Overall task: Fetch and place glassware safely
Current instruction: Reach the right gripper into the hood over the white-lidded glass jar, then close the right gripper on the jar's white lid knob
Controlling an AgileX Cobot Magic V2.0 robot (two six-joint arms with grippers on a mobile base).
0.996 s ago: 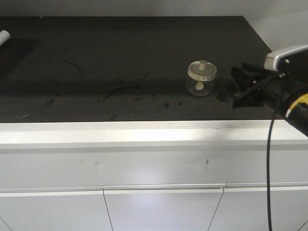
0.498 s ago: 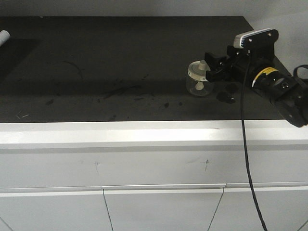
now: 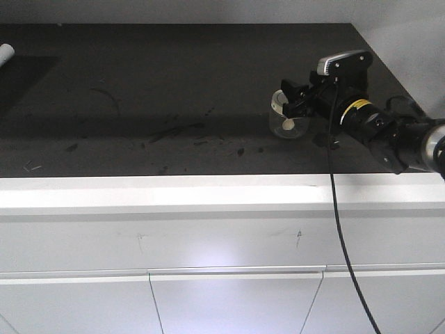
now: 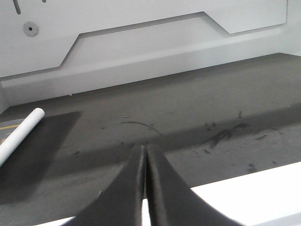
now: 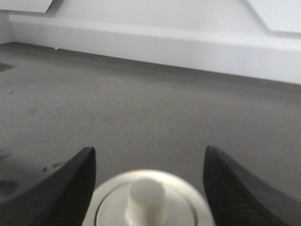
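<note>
The glassware is a small clear glass jar (image 3: 288, 123) with an off-white knobbed lid, standing on the black countertop at the right. My right gripper (image 3: 290, 99) is open, with one finger on each side of the jar's lid. In the right wrist view the lid (image 5: 148, 200) with its central knob sits between the two black fingers (image 5: 77, 183), a small gap on each side. My left gripper (image 4: 145, 149) is shut and empty, in front of the left part of the countertop; it does not show in the front view.
The black countertop (image 3: 139, 104) has scuff marks near its middle. A white cylinder (image 4: 21, 134) lies at the far left, also in the front view (image 3: 5, 51). A white wall panel (image 4: 141, 42) runs behind. White cabinet fronts (image 3: 229, 243) lie below the front edge.
My right arm has moved left and forward from the counter's right edge until its open fingers stand around the jar. The jar has not moved.
</note>
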